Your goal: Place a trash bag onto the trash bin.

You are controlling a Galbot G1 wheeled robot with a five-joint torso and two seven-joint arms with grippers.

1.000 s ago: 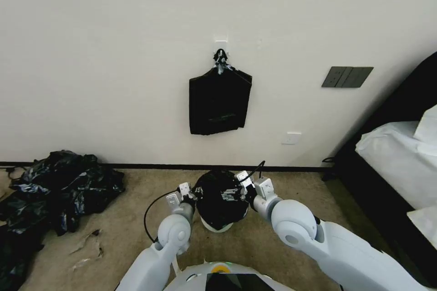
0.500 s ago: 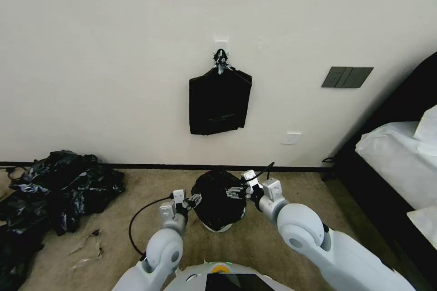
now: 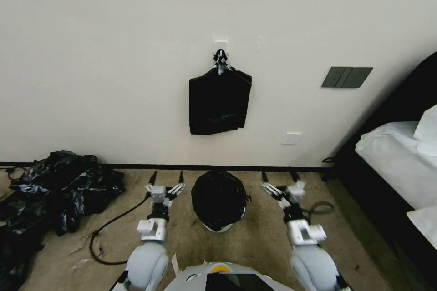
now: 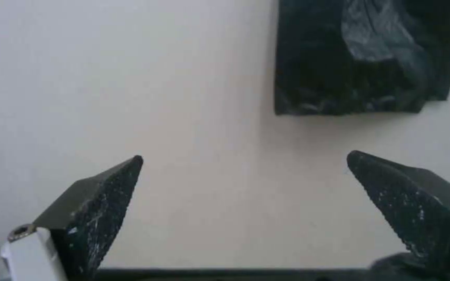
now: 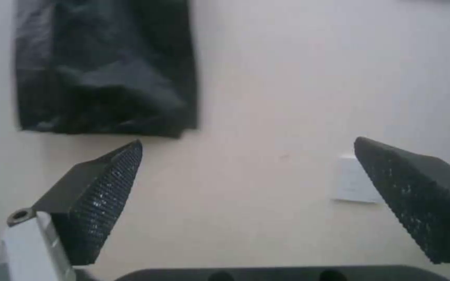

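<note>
The glossy black trash bag [image 3: 218, 196] is draped over the trash bin, whose cream base [image 3: 217, 227] peeks out below it on the carpet near the wall. My left gripper [image 3: 167, 176] is left of the bin and apart from it, open and pointing toward the wall. My right gripper [image 3: 278, 177] is right of the bin, also open and holding nothing. In the left wrist view the left gripper [image 4: 246, 175] has its fingers spread wide against bare wall. The right gripper [image 5: 246, 164] looks the same in the right wrist view.
A flat black bundle [image 3: 220, 100] hangs from a wall hook above the bin. A mound of black bags [image 3: 54, 191] lies on the floor at left. A bed [image 3: 396, 159] stands at right. A black cable [image 3: 109, 227] trails over the carpet by my left arm.
Both grippers have let go of the bag's rim and swung outward, away from the bin. Both arms have drawn back toward my body. The bag stays over the bin.
</note>
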